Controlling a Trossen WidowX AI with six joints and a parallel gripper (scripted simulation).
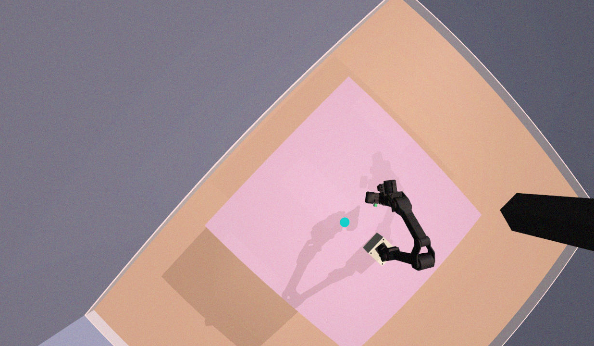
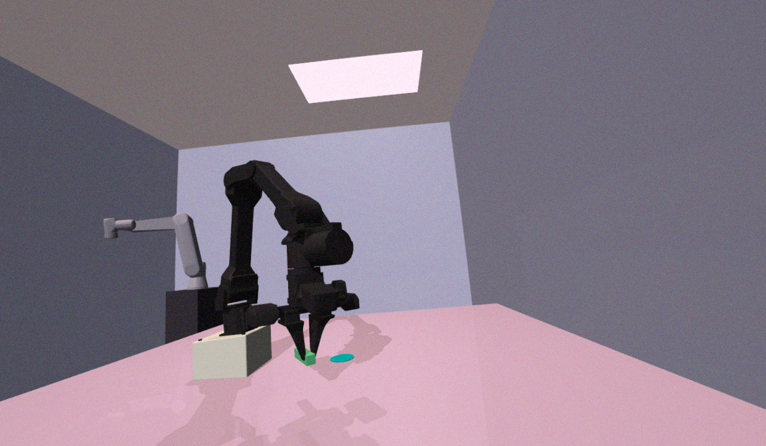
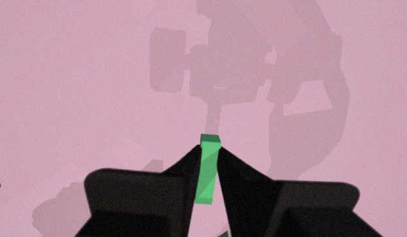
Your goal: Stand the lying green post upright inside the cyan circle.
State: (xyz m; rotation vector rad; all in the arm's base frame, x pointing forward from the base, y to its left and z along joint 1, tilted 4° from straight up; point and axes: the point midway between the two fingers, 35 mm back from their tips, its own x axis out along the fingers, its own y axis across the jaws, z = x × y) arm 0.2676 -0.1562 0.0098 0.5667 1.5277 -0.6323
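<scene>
— On the glossy pink table top (image 2: 485, 376), what is the black parallel-jaw gripper (image 3: 209, 155) doing?

— It is clenching the small green rectangular post (image 3: 208, 171) across its long sides; the post is lying low, near the flat cyan circle (image 2: 341, 358) but apart from it.

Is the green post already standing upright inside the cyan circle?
No, the green post lies flat between the fingers, beside the cyan circle.
</scene>
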